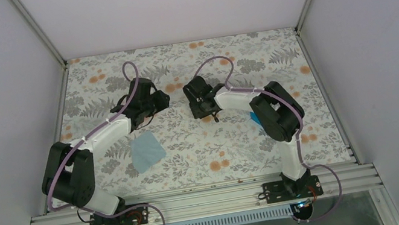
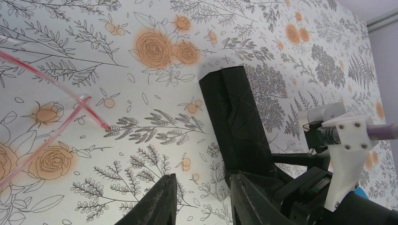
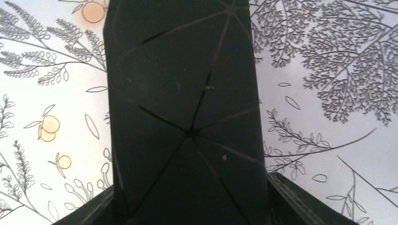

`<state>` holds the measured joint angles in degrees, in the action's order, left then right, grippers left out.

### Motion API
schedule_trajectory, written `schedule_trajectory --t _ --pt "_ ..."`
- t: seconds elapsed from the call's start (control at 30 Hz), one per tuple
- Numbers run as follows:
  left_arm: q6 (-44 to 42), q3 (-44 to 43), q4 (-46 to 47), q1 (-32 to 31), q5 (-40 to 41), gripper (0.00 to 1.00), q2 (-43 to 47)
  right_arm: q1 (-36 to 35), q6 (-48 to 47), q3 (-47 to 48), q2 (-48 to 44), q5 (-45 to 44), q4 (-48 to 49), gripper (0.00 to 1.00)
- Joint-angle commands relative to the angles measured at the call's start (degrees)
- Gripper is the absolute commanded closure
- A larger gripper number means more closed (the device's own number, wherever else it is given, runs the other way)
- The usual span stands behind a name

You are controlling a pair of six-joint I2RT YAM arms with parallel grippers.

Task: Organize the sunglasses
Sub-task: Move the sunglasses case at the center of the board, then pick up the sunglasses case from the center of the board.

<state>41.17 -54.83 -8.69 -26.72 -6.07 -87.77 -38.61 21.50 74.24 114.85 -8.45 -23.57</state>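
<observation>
1. A light blue cloth (image 1: 146, 150) lies flat on the floral surface (image 1: 205, 163), near-left of centre.
2. A blue item (image 1: 254, 118) is mostly hidden behind the right arm.
3. The right gripper (image 1: 200, 103) is closing on a black faceted case (image 3: 187, 117).
4. The left gripper (image 2: 202, 180) is released, with the jaws apart and nothing between them, just left of the case.
5. The sunglasses (image 2: 79, 106) lie on the surface left of the left gripper. Only the crossed thin pink arms show.
</observation>
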Motion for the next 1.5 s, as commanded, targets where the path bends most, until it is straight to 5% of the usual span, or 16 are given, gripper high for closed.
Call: schedule_trajectory --t 0.0,0.23,0.7,0.9,1.07,1.47 --pt "-0.3 0.6 1.0 0.4 -0.3 0.7 0.0 -0.5 2.7 1.5 1.2 -5.2 -0.6 0.38" --pt "-1.0 -0.7 1.0 0.5 -1.6 0.7 -0.9 1.6 5.3 2.1 0.7 -9.4 0.3 0.48" --pt "-1.1 -0.8 0.3 0.5 -3.1 0.7 -1.6 12.5 0.7 3.7 2.9 -7.5 3.3 0.48" --pt "-1.4 -0.8 -0.1 0.5 -3.2 0.7 -1.3 12.8 0.6 3.6 1.3 -6.3 3.9 0.28" --pt "-1.4 -0.2 -0.3 0.5 -1.3 0.58 0.4 12.9 1.6 3.4 -3.6 -4.0 2.3 0.01" --pt "-5.8 5.0 4.2 0.5 -0.6 0.42 11.3 22.3 19.1 -20.5 -29.2 -13.7 -3.2 0.0"
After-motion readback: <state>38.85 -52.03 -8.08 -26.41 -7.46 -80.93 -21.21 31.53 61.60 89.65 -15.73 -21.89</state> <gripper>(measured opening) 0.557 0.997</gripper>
